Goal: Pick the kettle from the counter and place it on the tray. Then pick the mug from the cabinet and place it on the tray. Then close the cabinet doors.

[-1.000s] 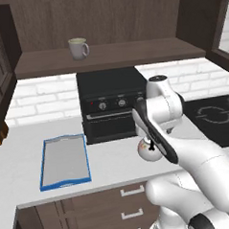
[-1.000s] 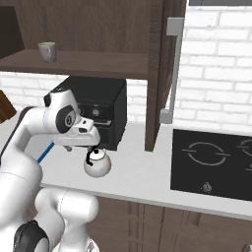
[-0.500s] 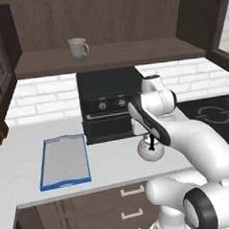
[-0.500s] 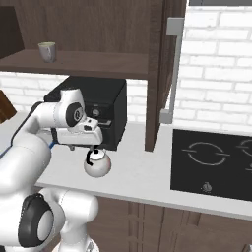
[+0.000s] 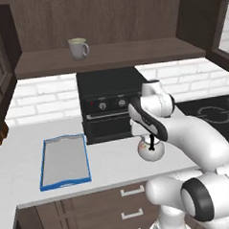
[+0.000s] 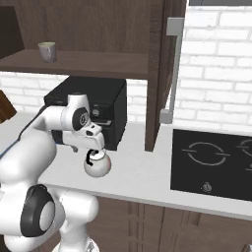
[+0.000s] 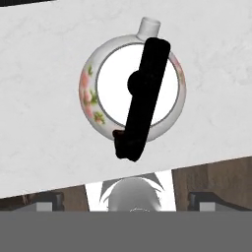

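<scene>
Kettle [image 5: 151,150] sits on desk [image 5: 110,167] in front of black oven [image 5: 111,107], tray [image 5: 64,160] to oven's left holds nothing; pincer [image 6: 94,153] spread right above kettle handle, no grasp yet; mug [image 5: 78,48] on cabinet shelf [image 5: 132,53] above oven, doors open, all steps left
</scene>
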Tool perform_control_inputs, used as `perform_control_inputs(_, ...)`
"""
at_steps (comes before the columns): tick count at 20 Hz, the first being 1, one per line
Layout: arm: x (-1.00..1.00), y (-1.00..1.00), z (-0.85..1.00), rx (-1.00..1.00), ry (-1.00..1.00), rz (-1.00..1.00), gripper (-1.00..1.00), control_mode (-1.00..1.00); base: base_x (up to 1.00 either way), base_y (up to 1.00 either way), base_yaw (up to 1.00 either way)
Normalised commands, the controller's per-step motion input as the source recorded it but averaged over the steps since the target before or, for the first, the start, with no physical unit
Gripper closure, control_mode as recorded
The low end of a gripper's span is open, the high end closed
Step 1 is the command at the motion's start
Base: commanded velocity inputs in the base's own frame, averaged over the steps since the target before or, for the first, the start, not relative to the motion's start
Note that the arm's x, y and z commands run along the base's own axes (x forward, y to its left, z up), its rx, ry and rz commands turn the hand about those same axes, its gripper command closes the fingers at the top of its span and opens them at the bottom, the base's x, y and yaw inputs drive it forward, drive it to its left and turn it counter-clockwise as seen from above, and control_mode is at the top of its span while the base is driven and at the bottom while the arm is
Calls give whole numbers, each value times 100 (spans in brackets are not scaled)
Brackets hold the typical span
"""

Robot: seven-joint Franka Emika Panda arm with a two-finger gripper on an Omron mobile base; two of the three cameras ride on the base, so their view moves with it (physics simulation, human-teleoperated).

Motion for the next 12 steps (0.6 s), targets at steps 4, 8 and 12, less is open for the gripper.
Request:
perform_control_inputs(4, 13, 0, -21, 0, -1, -13, -100, -100, 0, 0, 0)
perform_control_inputs(8, 7, 0, -21, 0, -3, -5, -100, -100, 0, 0, 0)
perform_control_inputs(12, 10, 0, -20, 0, -3, -3, -100, -100, 0, 0, 0)
